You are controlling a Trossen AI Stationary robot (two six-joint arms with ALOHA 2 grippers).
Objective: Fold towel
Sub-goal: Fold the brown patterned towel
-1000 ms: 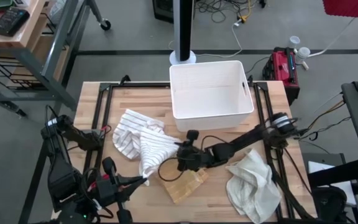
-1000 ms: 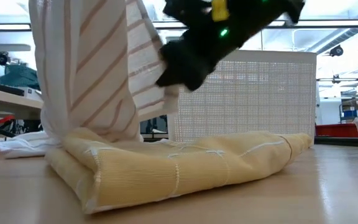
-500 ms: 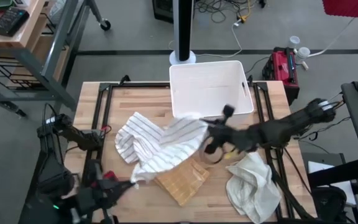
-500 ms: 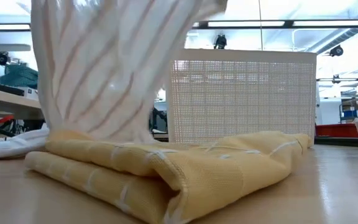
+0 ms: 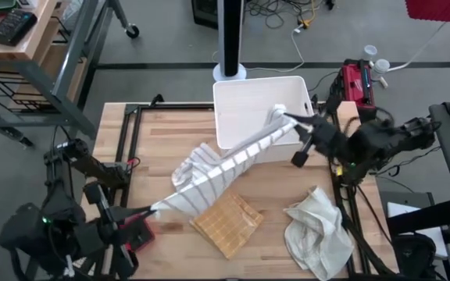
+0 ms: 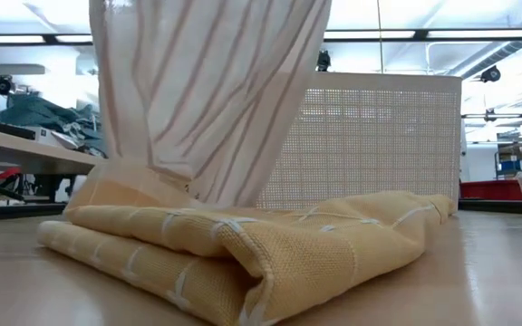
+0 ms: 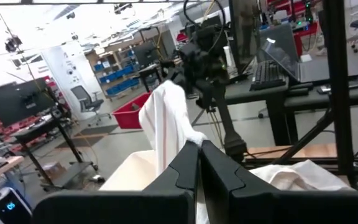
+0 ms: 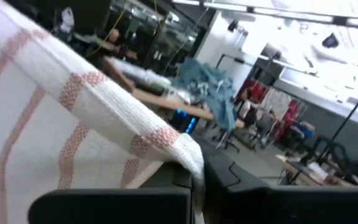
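Writing: none legible in any view.
Striped towel (image 5: 226,162): stretched taut in the air between both jaws, above the yellow towel (image 5: 226,223).
Left gripper (image 5: 148,209): clenched on the towel's lower corner.
Right gripper (image 5: 287,119): clenched on the upper corner, over the white bin (image 5: 262,97).
Low view only: stripes hang like a curtain onto the yellow towel.
High view: crumpled white cloth (image 5: 319,229) beside it.
Change: a second ago the towel hung partly raised from the left gripper; the right gripper has since lifted away toward the bin.

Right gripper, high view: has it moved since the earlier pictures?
Yes. The right gripper, shut on the striped towel, swung from the table's middle up to the white bin.
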